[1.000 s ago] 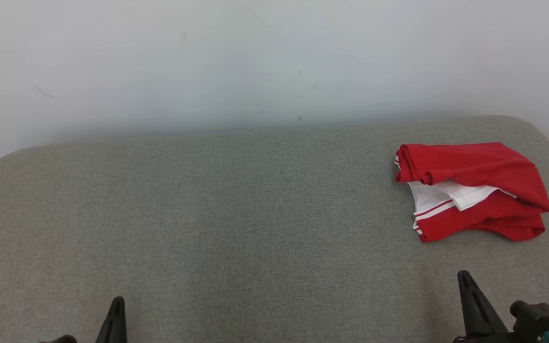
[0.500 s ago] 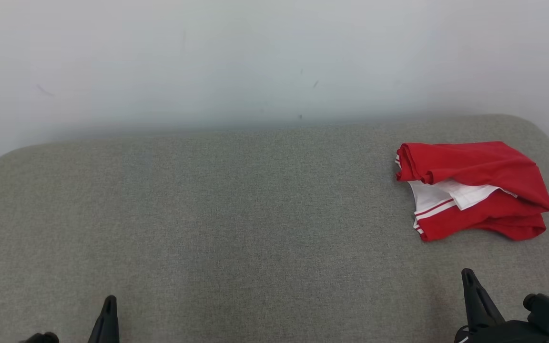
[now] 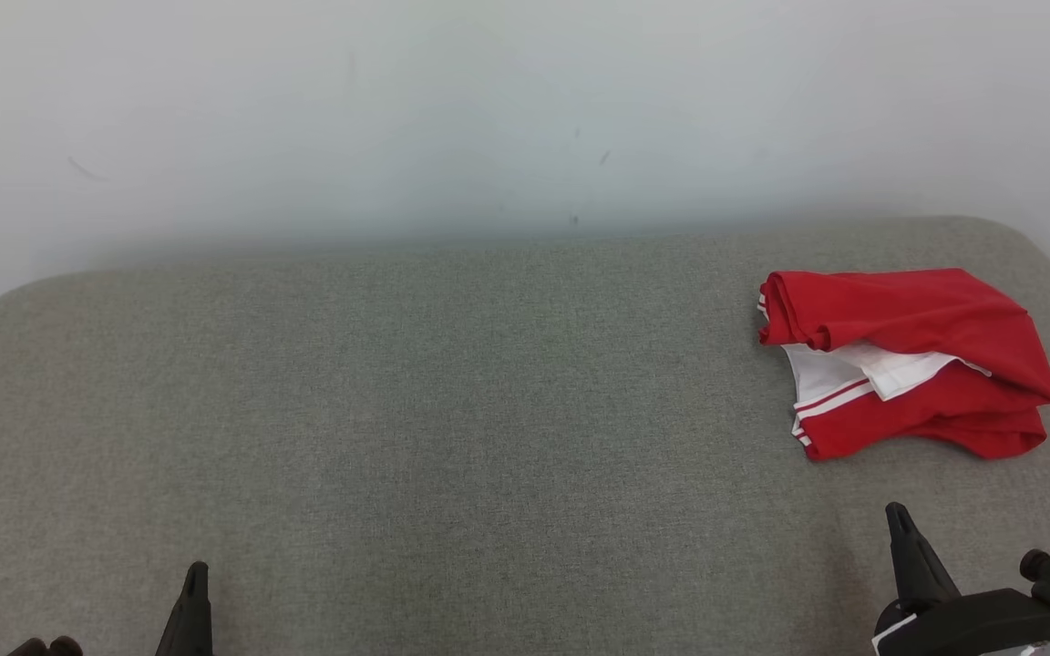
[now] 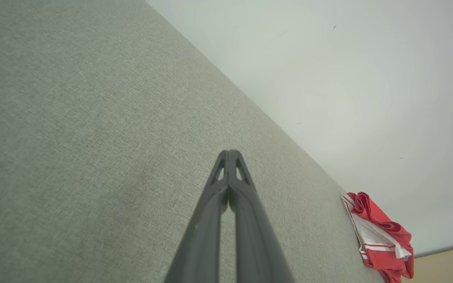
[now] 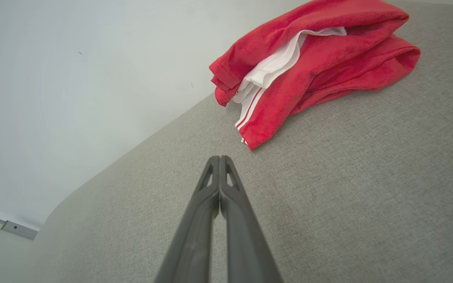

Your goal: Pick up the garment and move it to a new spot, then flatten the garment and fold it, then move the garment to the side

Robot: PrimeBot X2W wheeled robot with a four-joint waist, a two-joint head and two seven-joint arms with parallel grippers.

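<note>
Both grippers have drifted slightly outward since a second ago. I see the folded red garment (image 3: 908,360) unmoved at the grey cushion's (image 3: 452,419) far right, just ahead of my right gripper (image 3: 896,515), not touching its pressed-together fingers. My left gripper (image 3: 197,574), likewise pinched closed, sits well apart.
</note>
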